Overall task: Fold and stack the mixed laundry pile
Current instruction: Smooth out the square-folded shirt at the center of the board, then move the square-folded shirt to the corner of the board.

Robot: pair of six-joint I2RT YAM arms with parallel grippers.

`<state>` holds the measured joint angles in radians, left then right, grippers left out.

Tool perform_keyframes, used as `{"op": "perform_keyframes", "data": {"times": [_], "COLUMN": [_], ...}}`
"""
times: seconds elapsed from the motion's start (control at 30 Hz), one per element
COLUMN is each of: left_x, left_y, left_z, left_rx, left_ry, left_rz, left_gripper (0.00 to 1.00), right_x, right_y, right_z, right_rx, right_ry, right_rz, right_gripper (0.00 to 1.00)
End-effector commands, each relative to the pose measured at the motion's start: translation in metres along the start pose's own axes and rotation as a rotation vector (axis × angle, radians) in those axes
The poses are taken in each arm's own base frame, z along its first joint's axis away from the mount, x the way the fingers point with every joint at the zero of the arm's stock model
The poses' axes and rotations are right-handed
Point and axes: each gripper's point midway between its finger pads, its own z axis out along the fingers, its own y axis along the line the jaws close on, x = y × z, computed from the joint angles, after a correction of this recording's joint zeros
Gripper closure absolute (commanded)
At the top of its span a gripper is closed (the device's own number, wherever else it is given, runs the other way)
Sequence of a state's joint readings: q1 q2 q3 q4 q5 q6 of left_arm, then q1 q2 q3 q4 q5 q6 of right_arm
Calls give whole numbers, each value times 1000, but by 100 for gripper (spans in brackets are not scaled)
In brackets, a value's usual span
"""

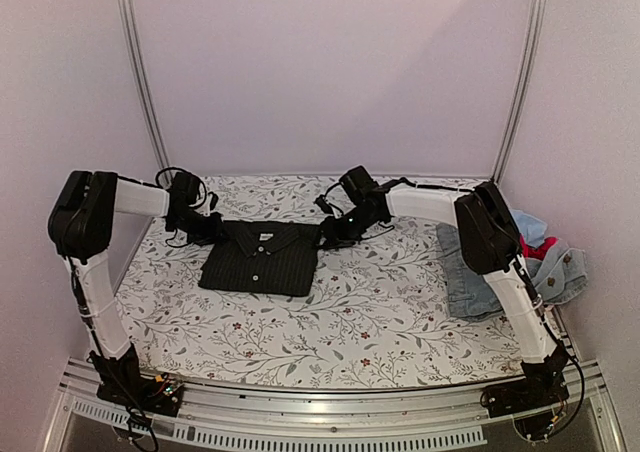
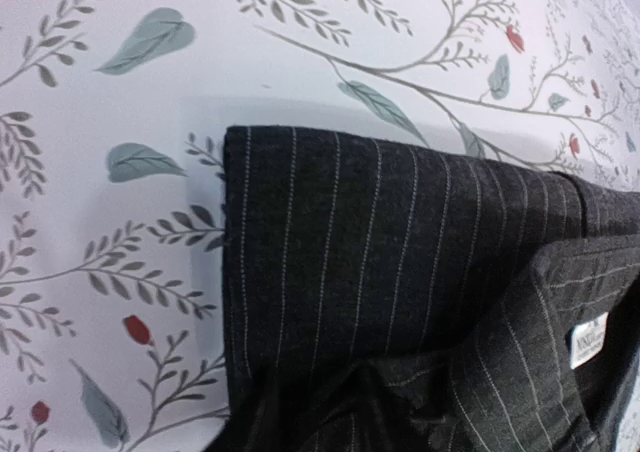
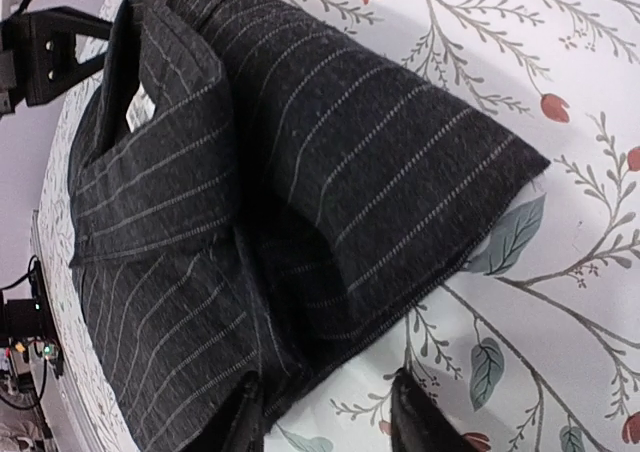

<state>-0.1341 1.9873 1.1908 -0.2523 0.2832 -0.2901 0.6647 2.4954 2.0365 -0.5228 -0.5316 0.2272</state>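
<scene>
On your floral bench, faded denim pieces lie heaped at 3 o'clock, a red garment and a pale blue garment behind them; the black pinstriped shirt lies folded toward 11 o'clock of centre; your right pincer stands released at its 2 o'clock corner; your left pincer sits at its 10 o'clock corner, and you cannot tell its grip.

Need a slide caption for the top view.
Folded pinstriped shirt flanked by left gripper and right gripper; denim pile waits at right.
</scene>
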Motion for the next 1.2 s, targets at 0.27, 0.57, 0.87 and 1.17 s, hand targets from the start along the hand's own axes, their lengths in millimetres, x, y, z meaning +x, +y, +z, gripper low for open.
{"op": "perform_keyframes", "data": {"times": [0.27,0.57,0.87,1.17], "left_x": [-17,71,78,-36], "left_y": [-77,-117,-35,87], "left_z": [-102,-37,31,40], "left_rx": [-9,-29,-306,-391], "left_ry": [-124,148,286,164], "left_rz": [158,80,-32,-45], "left_gripper": [0,0,0,0], "right_x": [-61,-39,-17,-8], "right_y": [25,21,9,4], "right_z": [-175,-205,-208,-243], "right_rx": [12,44,79,106], "right_ry": [-300,-308,-293,-330], "right_rz": [32,58,98,125], "right_gripper": [36,35,35,32]}}
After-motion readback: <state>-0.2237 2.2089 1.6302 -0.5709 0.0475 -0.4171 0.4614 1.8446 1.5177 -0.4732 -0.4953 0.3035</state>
